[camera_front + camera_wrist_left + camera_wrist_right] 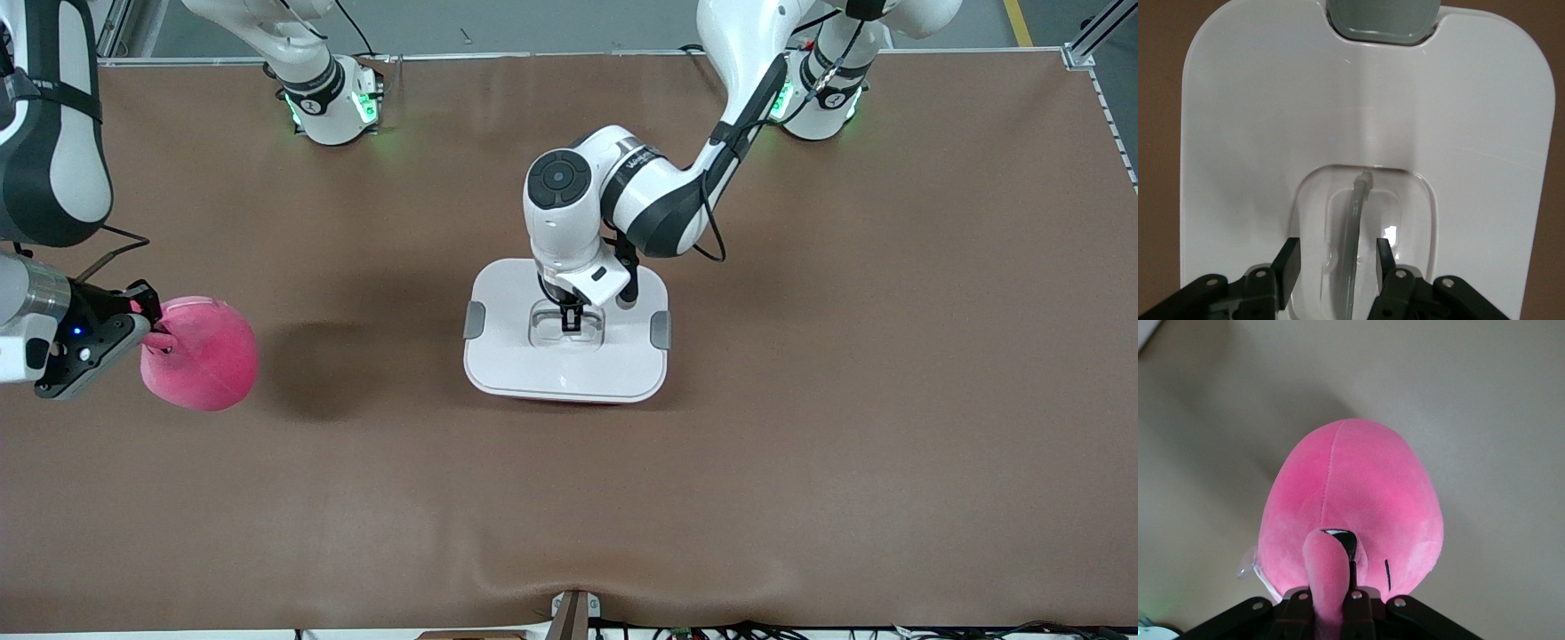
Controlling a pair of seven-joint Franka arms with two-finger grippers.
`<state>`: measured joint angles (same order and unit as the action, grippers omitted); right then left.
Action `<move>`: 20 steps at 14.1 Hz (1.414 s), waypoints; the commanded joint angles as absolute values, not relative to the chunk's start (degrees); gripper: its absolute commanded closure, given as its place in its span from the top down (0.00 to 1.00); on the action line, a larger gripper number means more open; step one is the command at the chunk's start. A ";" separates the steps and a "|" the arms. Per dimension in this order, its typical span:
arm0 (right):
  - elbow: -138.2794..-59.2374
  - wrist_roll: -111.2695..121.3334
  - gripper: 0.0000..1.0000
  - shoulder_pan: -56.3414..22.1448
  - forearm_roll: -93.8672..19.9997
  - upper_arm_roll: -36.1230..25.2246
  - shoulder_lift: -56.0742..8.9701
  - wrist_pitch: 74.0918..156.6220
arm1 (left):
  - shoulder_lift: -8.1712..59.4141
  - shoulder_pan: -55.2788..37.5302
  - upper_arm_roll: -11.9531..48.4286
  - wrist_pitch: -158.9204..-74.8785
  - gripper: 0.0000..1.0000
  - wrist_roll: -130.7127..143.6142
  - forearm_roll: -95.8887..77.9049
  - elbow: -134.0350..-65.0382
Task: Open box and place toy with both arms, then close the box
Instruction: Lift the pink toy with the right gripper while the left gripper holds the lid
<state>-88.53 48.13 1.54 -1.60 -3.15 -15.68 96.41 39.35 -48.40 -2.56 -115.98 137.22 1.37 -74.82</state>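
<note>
The box [566, 356] sits shut at the middle of the tabletop [800, 444], its white lid [507, 356] seated flat with a grey clip [475, 319] at the end toward the right arm and another [660, 330] at the end toward the left arm. The left gripper [570, 322] has its fingers down in the lid's recessed centre handle well [1368, 233]; in the left wrist view the two fingers [1289, 263] stand one on each side of the thin translucent handle bar [1355, 247], with a gap visible on either side, so they are apart and not yet clamped on it. That straddle reads as the set-up for pinching the bar and lifting the lid off, the first step the task needs.

The right gripper [151, 331] holds the toy [203, 354] above the tabletop toward the right arm's end, well apart from the box, with the toy's shadow on the brown surface beside it. Its fingers are clamped together on a small protruding pink nub [1328, 573], so the body hangs free. Holding it off to the side probably keeps the space over the lid clear until the box is open.

The toy is a round, hot-pink plush blob with a stitched seam over its crown and black markings near the gripped nub. Only a thin pink edge of the tub [569, 402] shows beneath the lid
</note>
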 commanded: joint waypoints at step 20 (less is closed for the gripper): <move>-86.58 -7.80 0.00 -8.34 -16.17 -2.99 -13.27 88.42 | 39.11 -48.25 -2.72 -116.02 0.02 136.76 1.32 -73.92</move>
<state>-88.13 -2.44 -6.95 -14.63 -2.62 -13.44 89.08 39.34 -48.25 -2.59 -116.18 137.23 1.36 -74.32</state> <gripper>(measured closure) 0.881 0.930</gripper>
